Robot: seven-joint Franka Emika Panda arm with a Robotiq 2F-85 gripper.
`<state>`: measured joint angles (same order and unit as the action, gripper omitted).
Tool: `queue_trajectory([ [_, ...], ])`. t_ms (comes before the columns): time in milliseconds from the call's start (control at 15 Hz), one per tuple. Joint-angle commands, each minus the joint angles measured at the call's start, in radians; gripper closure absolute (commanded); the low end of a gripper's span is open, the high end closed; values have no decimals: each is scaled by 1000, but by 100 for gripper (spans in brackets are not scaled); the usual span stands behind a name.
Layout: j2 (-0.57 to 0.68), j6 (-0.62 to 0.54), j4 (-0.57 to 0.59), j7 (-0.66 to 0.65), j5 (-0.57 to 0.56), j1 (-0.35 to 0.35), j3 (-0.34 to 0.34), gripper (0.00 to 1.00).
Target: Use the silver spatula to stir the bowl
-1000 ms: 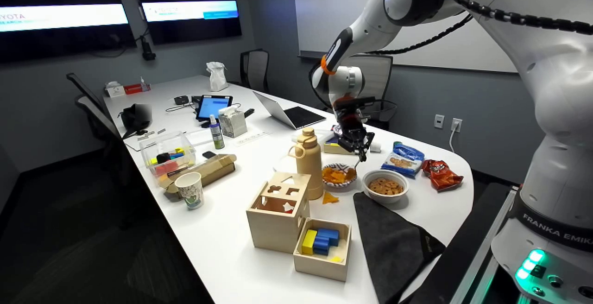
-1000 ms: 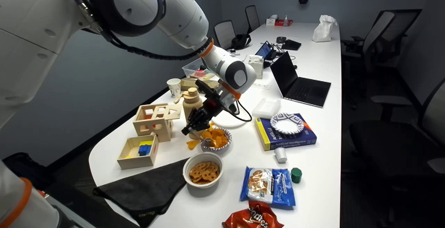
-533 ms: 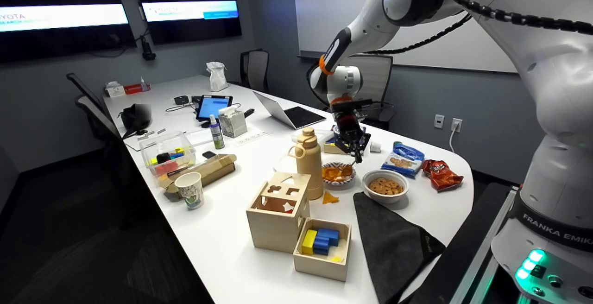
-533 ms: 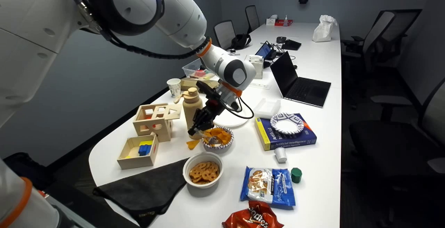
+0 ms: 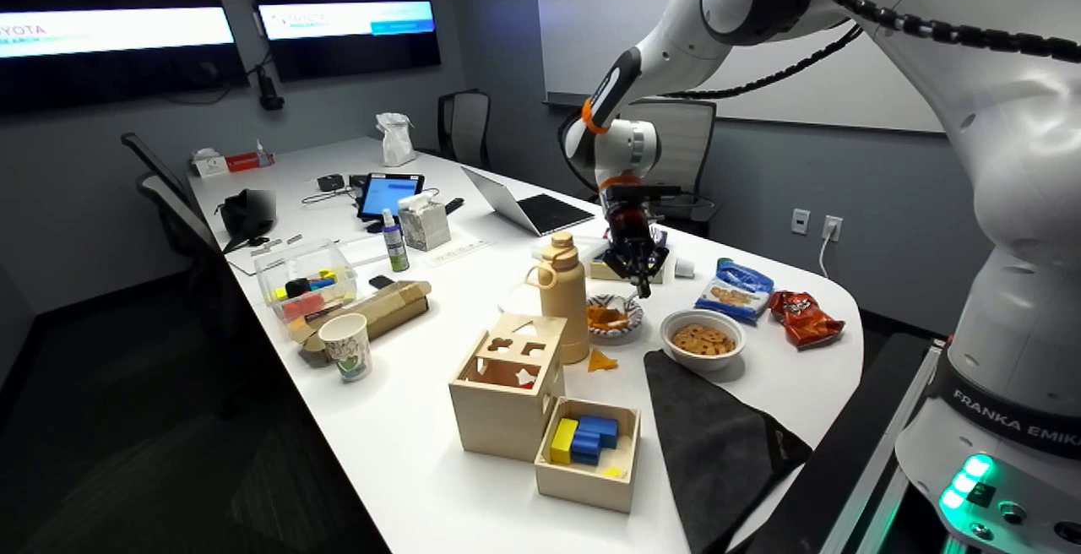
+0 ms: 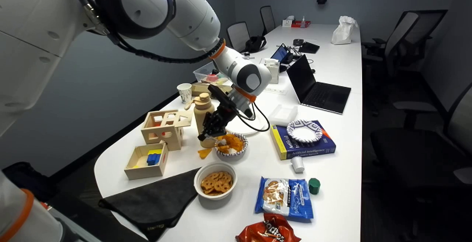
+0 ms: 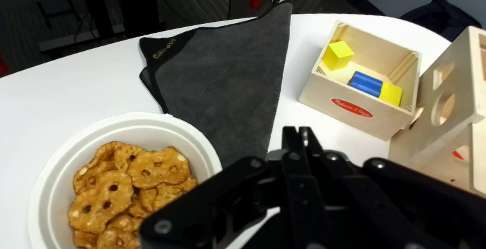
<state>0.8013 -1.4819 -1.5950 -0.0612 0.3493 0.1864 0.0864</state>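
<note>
A small paper bowl with a patterned rim (image 6: pixel 239 152) holds orange chips (image 6: pixel 233 142); it also shows in an exterior view (image 5: pixel 621 334). My gripper (image 6: pixel 201 136) is shut on the silver spatula (image 6: pixel 222 142) at the bowl's near edge, its fingertips (image 5: pixel 643 290) well above the rim. The spatula slants down, its head among the chips; it shows faintly in an exterior view (image 5: pixel 622 304). In the wrist view the fingers of my gripper (image 7: pixel 297 130) are nearly together, and the spatula and chip bowl are hidden below them.
A tan bottle (image 5: pixel 564 301) stands close beside the chip bowl. A white bowl of pretzels (image 7: pixel 125 120) is near, with a dark cloth (image 7: pixel 224 78) beyond. A wooden shape box (image 5: pixel 507 419), a block tray (image 5: pixel 587 486), a book (image 6: pixel 306 151) and snack bags (image 6: pixel 284 197) lie around.
My gripper has shifted slightly left in an exterior view, with the spatula. The spatula head has moved through the chips and some chips have shifted. The bowl has slid slightly.
</note>
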Motion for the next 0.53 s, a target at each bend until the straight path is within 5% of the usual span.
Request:
queue_trajectory([
  [0, 2, 73, 17, 71, 31, 39, -29, 99],
  [467, 20, 197, 37, -19, 16, 21, 2, 99],
])
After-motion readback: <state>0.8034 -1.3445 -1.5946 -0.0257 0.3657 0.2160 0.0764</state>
